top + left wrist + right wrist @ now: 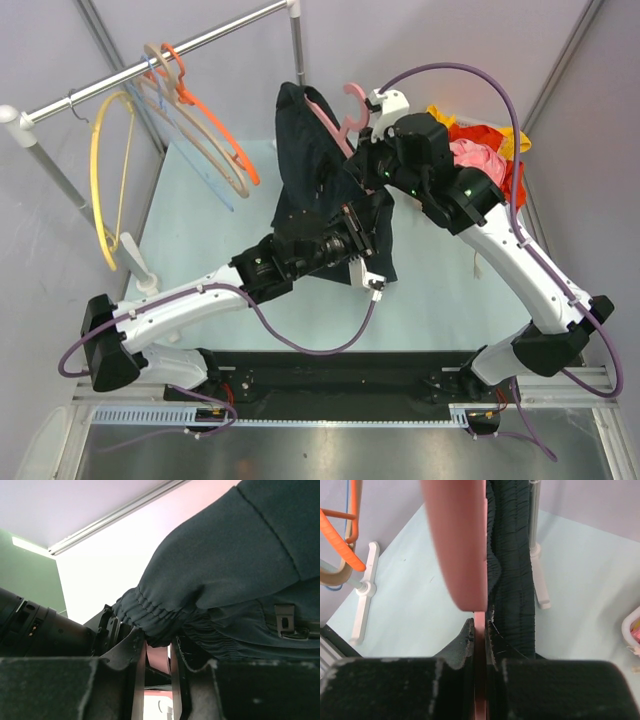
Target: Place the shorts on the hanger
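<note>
My tool [159, 644] pinches the gathered elastic edge of the shorts [235, 570] between its two fingers; the dark cloth bulges above, to the right.

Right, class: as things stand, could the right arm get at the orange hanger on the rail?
Probably not yet. The right hand is shut on the pale-pink hanger, and the dark shorts draped there hang between it and the orange hanger. It would need to let go first.

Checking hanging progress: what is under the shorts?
The hanger shows only its hook and one pink arm at the upper part of the shorts; the rest of its frame cannot be seen, covered by the fabric.
</note>
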Tool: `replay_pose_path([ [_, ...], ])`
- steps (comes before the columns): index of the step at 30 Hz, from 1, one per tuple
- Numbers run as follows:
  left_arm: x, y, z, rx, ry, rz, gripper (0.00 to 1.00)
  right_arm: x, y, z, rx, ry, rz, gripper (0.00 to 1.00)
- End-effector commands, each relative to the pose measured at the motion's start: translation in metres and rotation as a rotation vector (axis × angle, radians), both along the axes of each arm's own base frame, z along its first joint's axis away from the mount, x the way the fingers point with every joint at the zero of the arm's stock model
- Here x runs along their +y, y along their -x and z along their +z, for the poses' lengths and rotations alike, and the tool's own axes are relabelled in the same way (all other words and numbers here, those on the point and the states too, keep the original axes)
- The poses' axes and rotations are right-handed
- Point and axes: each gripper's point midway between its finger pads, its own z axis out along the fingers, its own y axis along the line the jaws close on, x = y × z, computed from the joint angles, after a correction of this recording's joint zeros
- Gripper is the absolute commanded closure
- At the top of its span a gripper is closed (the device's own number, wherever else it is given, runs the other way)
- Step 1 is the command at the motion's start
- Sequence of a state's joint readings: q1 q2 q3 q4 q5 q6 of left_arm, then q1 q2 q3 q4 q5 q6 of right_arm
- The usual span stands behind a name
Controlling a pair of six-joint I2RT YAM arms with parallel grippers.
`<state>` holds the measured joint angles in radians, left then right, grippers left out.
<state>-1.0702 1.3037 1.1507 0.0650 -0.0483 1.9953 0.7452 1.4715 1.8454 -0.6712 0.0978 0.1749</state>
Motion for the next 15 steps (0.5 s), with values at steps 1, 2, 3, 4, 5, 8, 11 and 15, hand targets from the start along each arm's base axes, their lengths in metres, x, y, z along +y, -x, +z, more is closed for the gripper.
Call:
replay_pose_path([
  [1,0.011,-0.012,0.039,-0.168,-0.006,0.021,1.0,0.001,-0.006,0.045,-0.104,-0.11,-0.005,0.83],
  [2,0.011,-0.013,0.041,-0.171,-0.001,0.022,1.0,-0.001,-0.008,0.048,-0.111,-0.113,-0.011,0.75],
  [3,0.013,-0.015,0.044,-0.173,0.005,0.028,1.0,-0.001,-0.009,0.051,-0.116,-0.119,-0.01,0.65],
  [4,0.014,-0.016,0.046,-0.175,0.011,0.027,1.0,-0.002,-0.011,0.055,-0.123,-0.126,-0.011,0.62],
  [5,0.014,-0.017,0.047,-0.175,0.015,0.026,1.0,-0.002,-0.011,0.057,-0.126,-0.129,-0.008,0.59],
  [8,0.017,-0.024,0.054,-0.18,0.034,0.044,1.0,-0.007,-0.013,0.068,-0.146,-0.147,-0.009,0.5],
  [11,0.021,-0.029,0.057,-0.188,0.038,0.042,1.0,-0.015,-0.016,0.077,-0.163,-0.166,-0.022,0.33],
  [15,0.027,-0.038,0.073,-0.213,0.052,0.048,1.0,-0.034,-0.022,0.095,-0.197,-0.194,-0.061,0.11],
])
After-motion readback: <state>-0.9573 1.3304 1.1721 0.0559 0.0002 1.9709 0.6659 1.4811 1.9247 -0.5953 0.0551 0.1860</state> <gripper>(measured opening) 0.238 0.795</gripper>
